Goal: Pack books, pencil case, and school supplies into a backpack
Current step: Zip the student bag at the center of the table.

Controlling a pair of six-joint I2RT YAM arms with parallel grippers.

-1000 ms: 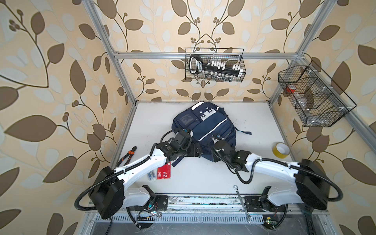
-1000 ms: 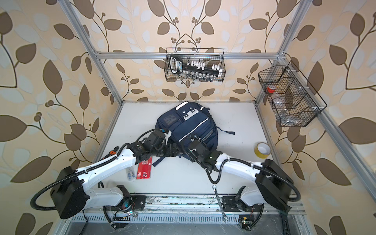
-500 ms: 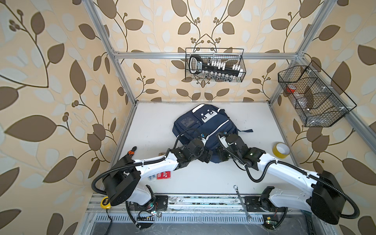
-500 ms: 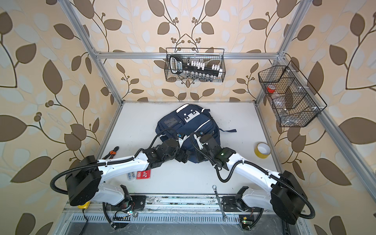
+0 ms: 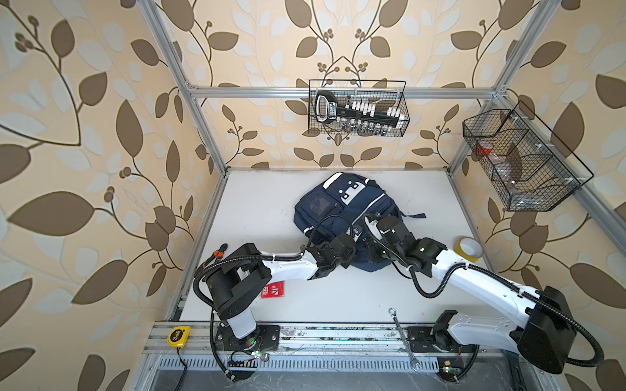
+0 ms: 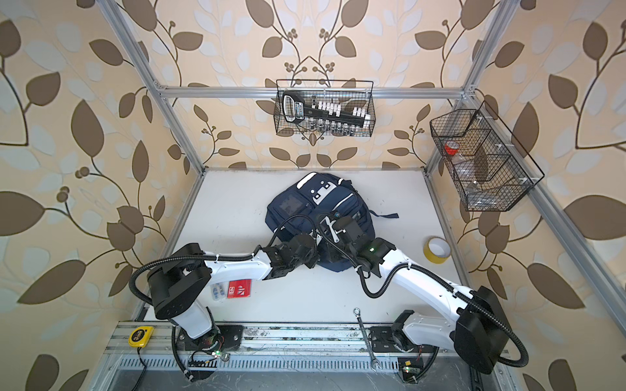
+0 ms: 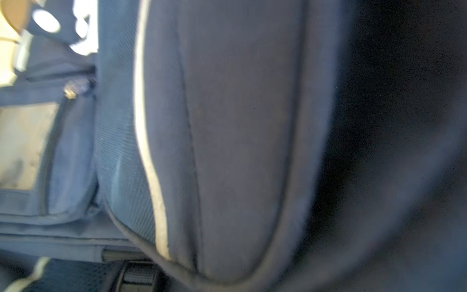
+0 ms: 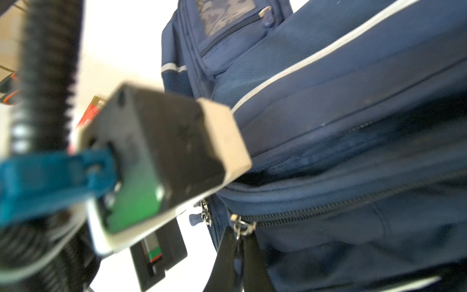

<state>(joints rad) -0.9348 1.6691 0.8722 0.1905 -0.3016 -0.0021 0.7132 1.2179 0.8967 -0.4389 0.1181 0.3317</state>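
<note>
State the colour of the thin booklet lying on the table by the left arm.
Red with white print; the booklet shows best in a top view.

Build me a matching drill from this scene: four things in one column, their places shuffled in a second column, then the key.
Things:
A. backpack
B. red booklet
C. yellow tape roll
D. wrench

Places:
1. lying across the front rail
2. near the right edge of the table
3. middle of the table
4. front left part of the table

Pairs: A-3, B-4, C-2, D-1.
</note>
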